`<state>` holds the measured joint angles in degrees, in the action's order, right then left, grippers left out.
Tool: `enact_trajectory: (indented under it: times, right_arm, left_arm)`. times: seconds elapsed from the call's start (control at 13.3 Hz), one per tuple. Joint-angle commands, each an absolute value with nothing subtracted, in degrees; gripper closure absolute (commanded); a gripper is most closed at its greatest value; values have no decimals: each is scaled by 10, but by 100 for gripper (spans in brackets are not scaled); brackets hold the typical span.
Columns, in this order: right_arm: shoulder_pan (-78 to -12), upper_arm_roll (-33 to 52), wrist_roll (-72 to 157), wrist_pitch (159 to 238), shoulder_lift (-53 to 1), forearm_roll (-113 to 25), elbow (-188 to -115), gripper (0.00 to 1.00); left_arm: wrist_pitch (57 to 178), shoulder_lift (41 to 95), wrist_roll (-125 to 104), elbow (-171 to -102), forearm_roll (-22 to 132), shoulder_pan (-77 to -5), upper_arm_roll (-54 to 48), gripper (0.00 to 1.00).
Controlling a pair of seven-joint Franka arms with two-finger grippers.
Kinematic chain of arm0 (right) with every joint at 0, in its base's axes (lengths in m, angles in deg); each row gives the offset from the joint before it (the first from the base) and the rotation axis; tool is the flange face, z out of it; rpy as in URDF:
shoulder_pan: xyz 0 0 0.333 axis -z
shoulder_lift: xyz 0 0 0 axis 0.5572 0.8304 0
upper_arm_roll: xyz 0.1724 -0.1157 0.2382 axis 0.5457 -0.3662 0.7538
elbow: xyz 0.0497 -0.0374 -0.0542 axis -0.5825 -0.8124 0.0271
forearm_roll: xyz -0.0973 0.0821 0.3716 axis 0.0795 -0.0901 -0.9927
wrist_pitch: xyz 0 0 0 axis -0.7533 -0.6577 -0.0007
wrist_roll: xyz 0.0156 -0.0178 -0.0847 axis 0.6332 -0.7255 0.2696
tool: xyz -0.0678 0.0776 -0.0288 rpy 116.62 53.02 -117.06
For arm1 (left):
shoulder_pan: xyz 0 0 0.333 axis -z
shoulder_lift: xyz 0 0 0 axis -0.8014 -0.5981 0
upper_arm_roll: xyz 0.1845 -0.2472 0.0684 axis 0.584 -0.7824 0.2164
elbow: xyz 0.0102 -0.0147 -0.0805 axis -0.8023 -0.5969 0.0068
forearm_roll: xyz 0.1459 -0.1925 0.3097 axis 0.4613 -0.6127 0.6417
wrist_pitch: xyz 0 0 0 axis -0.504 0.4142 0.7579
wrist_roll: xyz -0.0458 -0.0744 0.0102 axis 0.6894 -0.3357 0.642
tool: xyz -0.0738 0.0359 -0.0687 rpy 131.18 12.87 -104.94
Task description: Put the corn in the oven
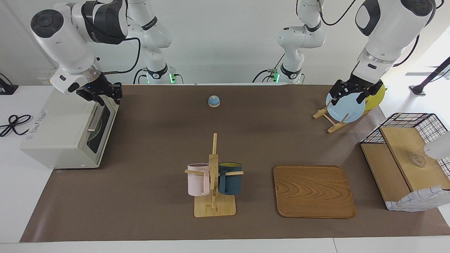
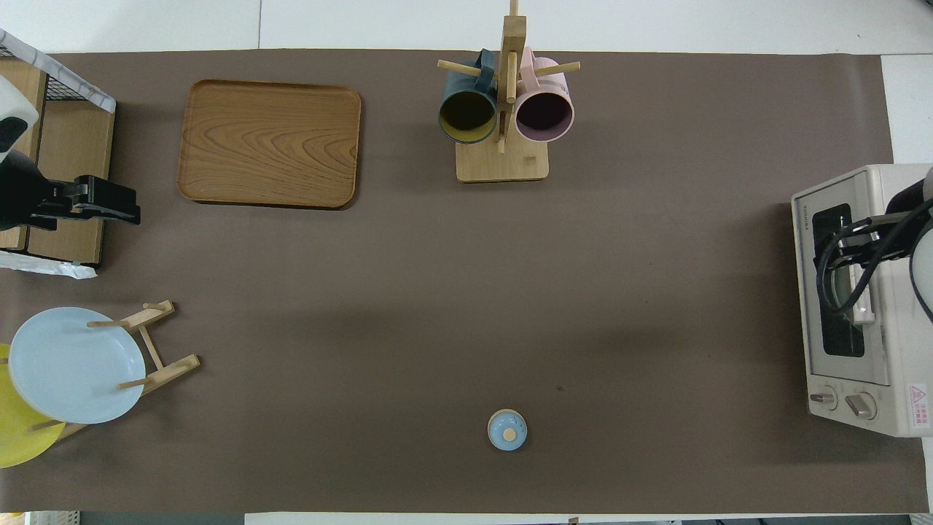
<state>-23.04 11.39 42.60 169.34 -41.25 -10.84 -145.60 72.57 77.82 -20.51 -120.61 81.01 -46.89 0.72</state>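
Mug rack foremost; right gripper parted at oven handle; left gripper wide

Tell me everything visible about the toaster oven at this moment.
The oven is a boxy cream-white toaster oven at the right arm's end of the table. Its dark glass door with a metal bar handle looks closed, and two knobs sit on the front panel beside the door. A red-and-white sticker marks its top. The right gripper hangs at the handle; contact is unclear. No corn shows.
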Motion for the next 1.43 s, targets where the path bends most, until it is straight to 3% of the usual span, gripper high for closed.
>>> enact_trajectory:
  times: [0.0,0.53,0.9,1.35]
  right_arm:
    - [-225,118,419,1694,-406,-124,-1445,0]
    - [-229,118,379,1692,-405,-122,-1418,0]
    - [-309,60,357,1699,-403,-124,-1418,0]
    - [-339,32,356,1696,-402,-125,-1417,0]
  left_arm:
    - [726,783,-209,-1211,818,-472,6,0]
    - [726,783,-209,-1211,818,-472,6,0]
    - [726,783,-209,-1211,818,-472,6,0]
    - [726,783,-209,-1211,818,-472,6,0]
